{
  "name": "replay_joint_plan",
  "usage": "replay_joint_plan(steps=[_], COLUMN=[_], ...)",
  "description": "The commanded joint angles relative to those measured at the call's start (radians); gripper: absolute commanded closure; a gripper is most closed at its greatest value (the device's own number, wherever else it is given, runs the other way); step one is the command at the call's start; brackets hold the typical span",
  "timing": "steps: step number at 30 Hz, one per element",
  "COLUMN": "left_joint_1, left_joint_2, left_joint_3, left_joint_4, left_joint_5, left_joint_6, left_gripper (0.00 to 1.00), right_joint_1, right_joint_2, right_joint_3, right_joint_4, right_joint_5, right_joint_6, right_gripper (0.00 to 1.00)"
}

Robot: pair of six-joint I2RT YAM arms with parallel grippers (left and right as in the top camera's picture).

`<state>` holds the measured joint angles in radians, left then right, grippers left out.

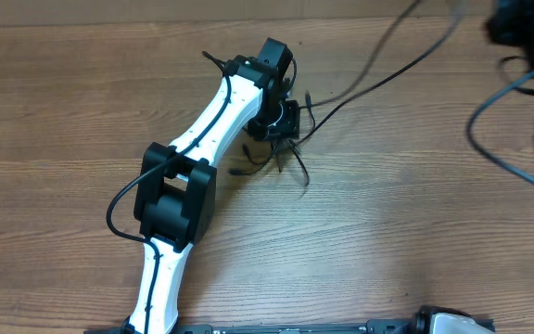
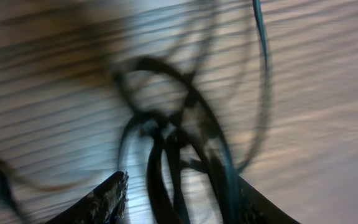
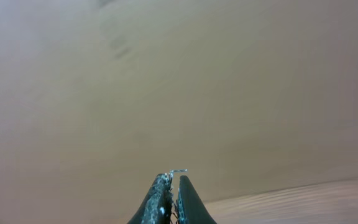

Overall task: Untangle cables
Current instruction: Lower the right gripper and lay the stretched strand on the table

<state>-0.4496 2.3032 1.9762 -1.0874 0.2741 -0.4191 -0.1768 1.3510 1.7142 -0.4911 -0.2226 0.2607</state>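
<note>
Left gripper hovering over the tangled cables near the middle of the wooden table, blurred strands lying between its parted fingers, grasp impossible to tell, one cable trailing toward the far edge, right gripper sitting clenched.

The left arm stretched from the near edge of the wooden table to a small tangle of black cables at centre, the left gripper directly above them. One cable trailed toward the far right, near the right arm.
</note>
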Motion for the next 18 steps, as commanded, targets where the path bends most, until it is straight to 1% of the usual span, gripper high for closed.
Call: replay_joint_plan(steps=[1,3,5,7,8,9,10,11,12,14,16,17,18], left_joint_1=[0.006,0.006,0.006,0.006,0.006,0.005,0.005,0.005,0.005,0.005,0.005,0.005,0.005], left_joint_2=[0.02,0.02,0.02,0.02,0.02,0.02,0.02,0.02,0.02,0.02,0.02,0.02,0.02], left_joint_3=[-0.006,-0.006,-0.006,-0.006,-0.006,-0.006,-0.006,-0.006,-0.006,-0.006,-0.006,-0.006,-0.006], left_joint_4=[-0.018,-0.031,-0.038,-0.038,-0.037,-0.037,-0.037,-0.038,-0.039,-0.042,-0.043,-0.043,-0.043], left_joint_5=[-0.158,-0.182,-0.18,-0.174,-0.17,-0.17,-0.17,-0.17,-0.17,-0.17,-0.17,-0.17,-0.17], left_joint_6=[-0.003,-0.003,-0.004,-0.004,-0.004,-0.004,-0.004,-0.004,-0.004,-0.004,-0.004,-0.004,-0.004], left_gripper=[0.48,0.48,0.48,0.62,0.68,0.72,0.73,0.73,0.74,0.75,0.79,0.8,0.8], right_joint_1=[-0.09,-0.139,-0.164,-0.179,-0.178,-0.176,-0.173,-0.172,-0.171,-0.17,-0.17,-0.17,-0.17], right_joint_2=[-0.037,-0.035,-0.032,-0.026,-0.019,-0.008,0.0,0.009,0.018,0.036,0.057,0.071,0.086], right_joint_3=[0.048,0.048,0.048,0.048,0.048,0.047,0.047,0.047,0.047,0.047,0.046,0.045,0.04], right_joint_4=[0.001,-0.001,-0.008,-0.046,-0.091,-0.161,-0.201,-0.241,-0.282,-0.365,-0.463,-0.511,-0.556], right_joint_5=[0.114,0.211,0.256,0.254,0.245,0.188,0.134,0.076,0.021,-0.081,-0.174,-0.213,-0.246], right_joint_6=[-0.012,-0.076,-0.117,-0.132,-0.132,-0.13,-0.123,-0.11,-0.095,-0.07,-0.066,-0.058,-0.046], right_gripper=[0.96,0.96,0.96,0.96,0.96,0.96,0.95,0.89,0.8,0.71,0.67,0.62,0.59])
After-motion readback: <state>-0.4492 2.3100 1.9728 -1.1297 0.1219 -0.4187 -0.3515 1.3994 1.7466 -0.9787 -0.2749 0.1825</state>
